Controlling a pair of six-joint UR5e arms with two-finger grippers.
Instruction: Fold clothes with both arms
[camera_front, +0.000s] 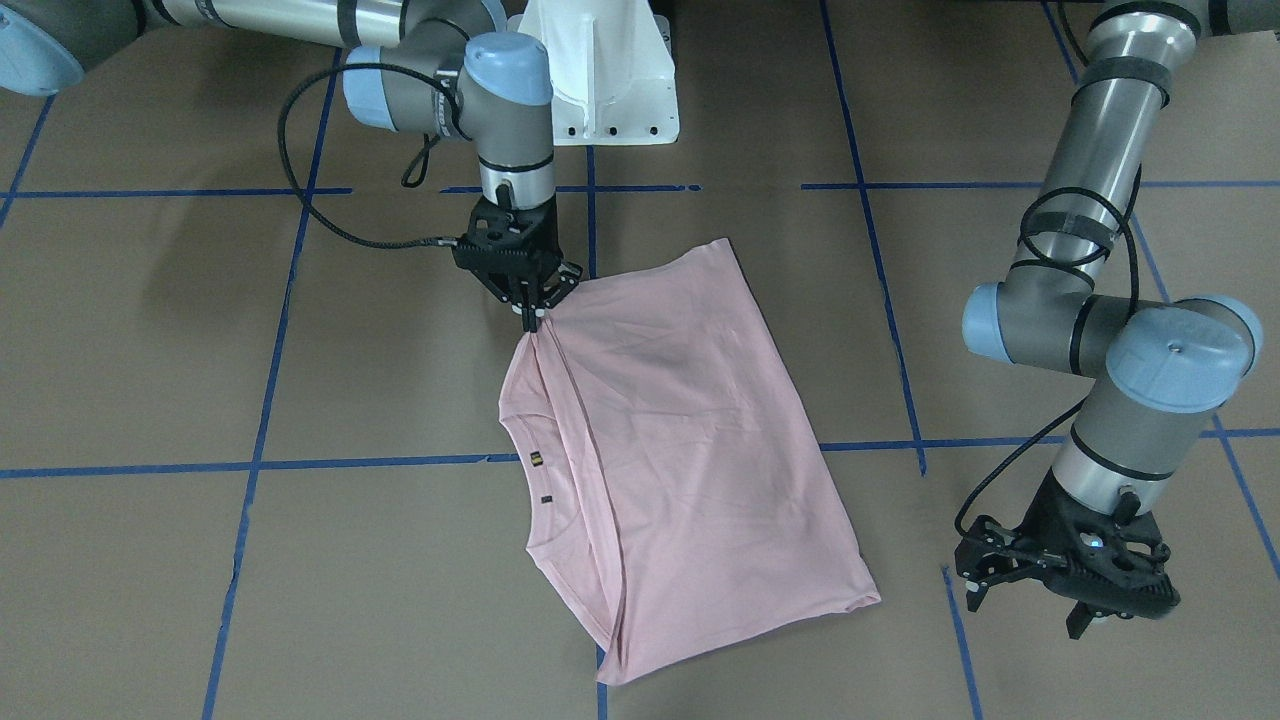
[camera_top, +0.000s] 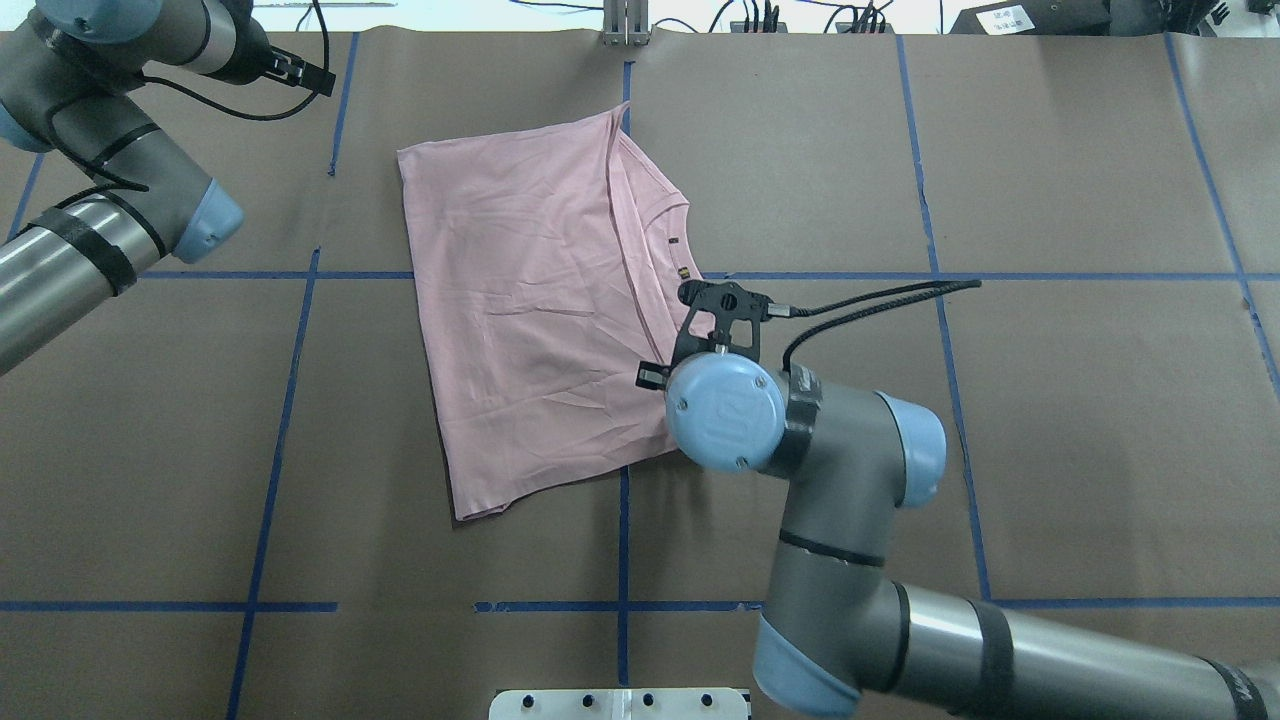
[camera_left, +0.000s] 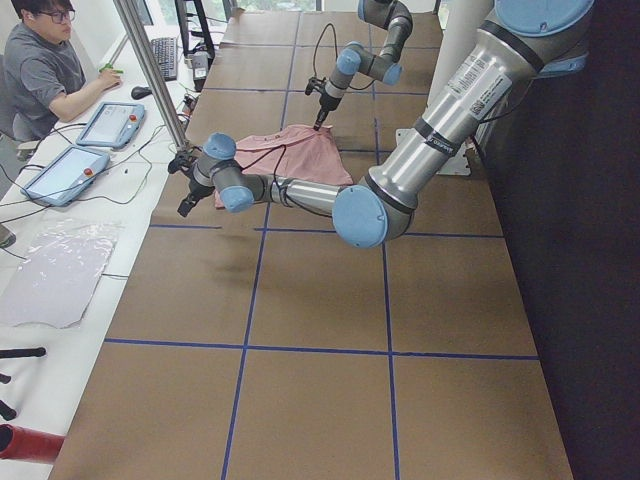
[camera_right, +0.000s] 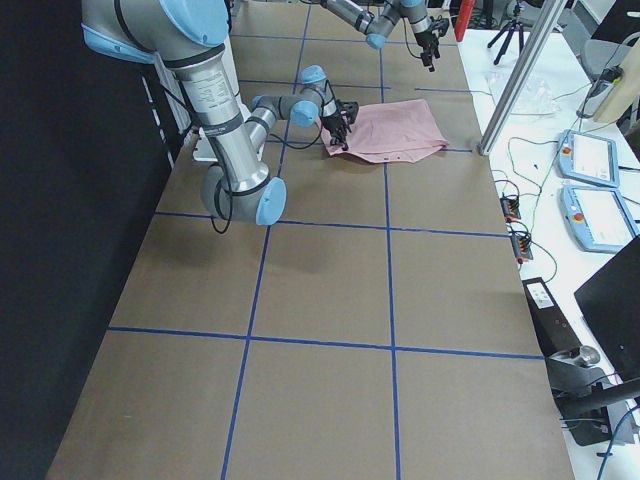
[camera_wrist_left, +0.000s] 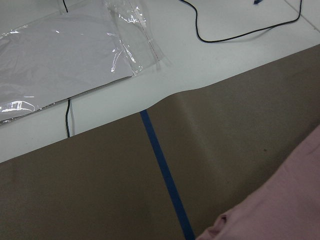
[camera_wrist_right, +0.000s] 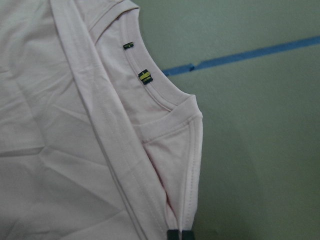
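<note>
The pale pink T-shirt (camera_front: 680, 420) lies folded on the brown table with its plain side up, the collar and label (camera_wrist_right: 145, 76) showing at one edge. My right gripper (camera_front: 532, 318) is shut on the sleeve edge at the shirt's collar-side corner. In the right wrist view its fingertips (camera_wrist_right: 179, 235) pinch the hem there. My left gripper (camera_front: 1025, 608) hangs open above bare table beyond the shirt's far side, holding nothing. A corner of the T-shirt (camera_wrist_left: 290, 200) shows in the left wrist view, with no fingers in sight. From overhead, the right wrist covers its own fingers beside the T-shirt (camera_top: 530, 300).
Blue tape lines (camera_front: 380, 463) grid the brown table cover. The white pedestal base (camera_front: 610, 80) stands at the robot's side. Past the far table edge lie a clear plastic sheet (camera_wrist_left: 60, 55) and cables, and a person (camera_left: 40, 70) sits there with tablets (camera_left: 110, 122).
</note>
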